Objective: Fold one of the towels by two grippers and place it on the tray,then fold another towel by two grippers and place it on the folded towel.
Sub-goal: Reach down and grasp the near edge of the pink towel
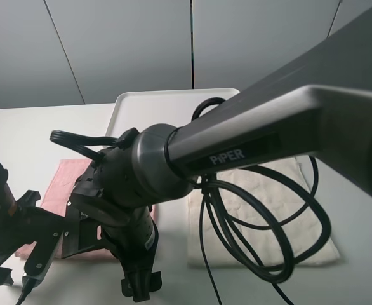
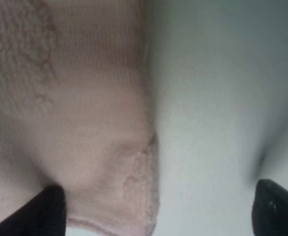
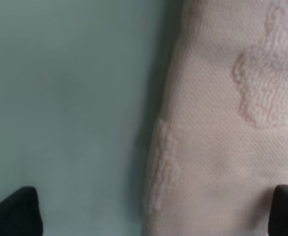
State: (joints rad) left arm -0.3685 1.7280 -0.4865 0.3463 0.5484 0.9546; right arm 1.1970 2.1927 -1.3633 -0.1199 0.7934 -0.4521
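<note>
A pink towel (image 1: 62, 184) lies flat on the table at the left, and a white towel (image 1: 262, 210) lies flat at the right. The white tray (image 1: 148, 105) stands behind them. My left gripper (image 1: 30, 267) hovers at the pink towel's near left corner. In the left wrist view it (image 2: 158, 211) is open, its jaws straddling a corner of the pink towel (image 2: 85, 123). My right gripper (image 1: 141, 286) reaches across to the towel's near right corner. In the right wrist view it (image 3: 154, 211) is open over the pink towel's (image 3: 232, 123) edge.
The right arm's grey link and black cables (image 1: 262, 241) cross the exterior view and hide part of the white towel and tray. The white table (image 1: 21, 133) shows bare at the far left and along the front.
</note>
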